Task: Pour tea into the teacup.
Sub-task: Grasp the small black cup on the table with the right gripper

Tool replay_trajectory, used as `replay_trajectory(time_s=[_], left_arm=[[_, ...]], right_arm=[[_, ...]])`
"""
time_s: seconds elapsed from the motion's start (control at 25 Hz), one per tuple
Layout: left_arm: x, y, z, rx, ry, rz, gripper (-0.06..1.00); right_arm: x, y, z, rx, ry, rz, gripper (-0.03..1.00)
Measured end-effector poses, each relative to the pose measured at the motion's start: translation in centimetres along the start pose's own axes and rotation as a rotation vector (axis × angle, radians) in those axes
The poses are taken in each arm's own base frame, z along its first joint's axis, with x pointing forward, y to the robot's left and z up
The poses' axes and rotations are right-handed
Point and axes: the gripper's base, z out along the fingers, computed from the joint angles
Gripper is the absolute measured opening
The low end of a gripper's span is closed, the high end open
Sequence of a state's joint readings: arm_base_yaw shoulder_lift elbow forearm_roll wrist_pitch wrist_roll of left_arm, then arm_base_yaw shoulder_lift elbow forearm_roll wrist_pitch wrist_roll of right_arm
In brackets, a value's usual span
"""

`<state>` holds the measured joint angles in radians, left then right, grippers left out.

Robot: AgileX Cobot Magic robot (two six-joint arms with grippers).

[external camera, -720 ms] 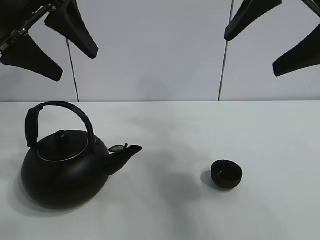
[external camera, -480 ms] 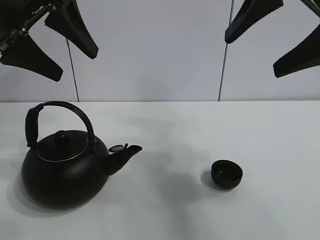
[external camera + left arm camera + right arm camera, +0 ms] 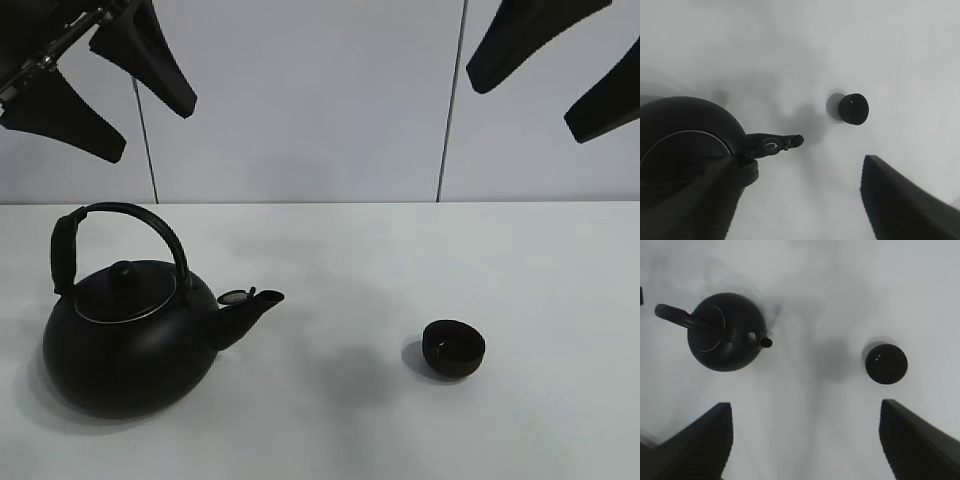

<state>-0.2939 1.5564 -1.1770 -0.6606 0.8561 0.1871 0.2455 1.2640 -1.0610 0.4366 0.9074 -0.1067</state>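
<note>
The small matte-black teacup (image 3: pixel 453 349) sits on the white table at the right; it also shows as teacup (image 3: pixel 854 109) and teacup (image 3: pixel 886 363). A big black kettle (image 3: pixel 125 335) with arched handle and spout pointing right stands at the left, seen too as kettle (image 3: pixel 687 145) and kettle (image 3: pixel 727 332). My left gripper (image 3: pixel 95 85) hangs open high above the kettle. High above the cup, my right gripper (image 3: pixel 560 70) hangs open as well. Both hold nothing.
A white wall with two thin vertical seams rises behind the table (image 3: pixel 330 250). Nothing else stands on the white tabletop besides kettle and cup.
The right gripper has shifted a little to the right and up in the exterior view. Left gripper, kettle and cup stay put.
</note>
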Motion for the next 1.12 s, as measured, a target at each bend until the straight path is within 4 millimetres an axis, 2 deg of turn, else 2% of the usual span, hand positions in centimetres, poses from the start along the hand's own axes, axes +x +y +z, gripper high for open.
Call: replay_trajectory(time_s=[0.2,0.36,0.64,0.76,0.96,1.12], left_arm=[[0.0,0.0,0.0,0.0,0.0,0.0,0.5],[0.0,0.0,0.0,0.0,0.0,0.0,0.5],[0.0,0.0,0.0,0.0,0.0,0.0,0.5],[0.0,0.0,0.0,0.0,0.0,0.0,0.5],[0.0,0.0,0.0,0.0,0.0,0.0,0.5],[0.0,0.0,0.0,0.0,0.0,0.0,0.5]], right_arm=[[0.3,-0.3,0.2,0.021,0.054,-0.03,0.56],[0.4,-0.3,1.8,0.033,0.118,-0.047,0.56],[0.1,0.7,7.9,0.108,0.241,-0.149,0.56],[-0.7,0.4,10.4,0.161,0.285,-0.179,0.56],[-2.2,-0.2,13.4,0.199,0.32,-0.198,0.56],[-1.9,-1.0,15.8,0.211,0.378,-0.204,0.58]])
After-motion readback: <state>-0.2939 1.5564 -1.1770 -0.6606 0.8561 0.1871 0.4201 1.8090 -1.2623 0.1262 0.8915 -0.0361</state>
